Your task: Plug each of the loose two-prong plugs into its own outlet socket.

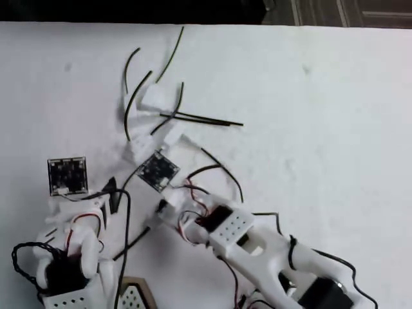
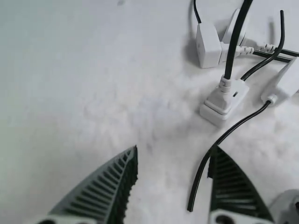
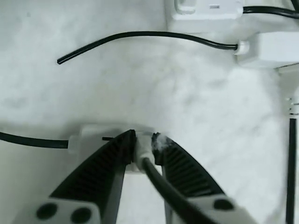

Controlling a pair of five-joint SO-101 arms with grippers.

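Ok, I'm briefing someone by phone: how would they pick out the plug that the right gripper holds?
On the white table, follow the right arm from the near edge to its gripper. Clamped in it is a small white plug, its black cord running back toward the wrist. It is the only plug that is gripped; the other plugs sit plugged into sockets farther out.
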